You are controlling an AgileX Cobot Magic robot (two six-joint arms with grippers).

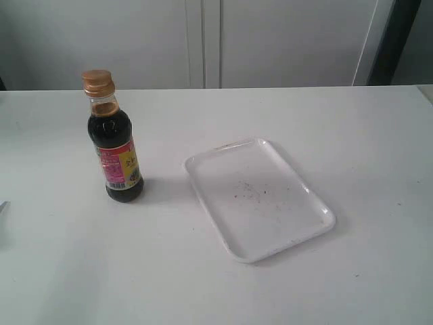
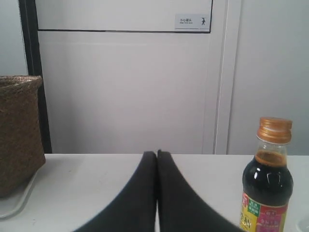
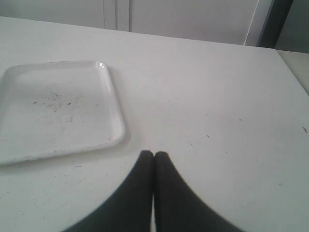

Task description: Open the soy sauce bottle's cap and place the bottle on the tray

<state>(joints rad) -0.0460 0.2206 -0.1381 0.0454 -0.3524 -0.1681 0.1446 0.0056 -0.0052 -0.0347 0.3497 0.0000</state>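
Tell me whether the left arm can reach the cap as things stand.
Probably yes: only bare table lies between the left gripper and the bottle; the cap is exposed, though the fingers are shut.

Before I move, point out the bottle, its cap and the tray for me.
Bottle [image 1: 111, 132], exterior view, on the dark glass body above the label.
Cap [image 1: 98, 82], exterior view, on its orange-brown side.
Tray [image 1: 284, 217], exterior view, on its bare white floor, away from the specks.

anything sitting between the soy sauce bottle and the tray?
Nothing. In the exterior view only bare white table separates the soy sauce bottle from the tray; the two stand apart.
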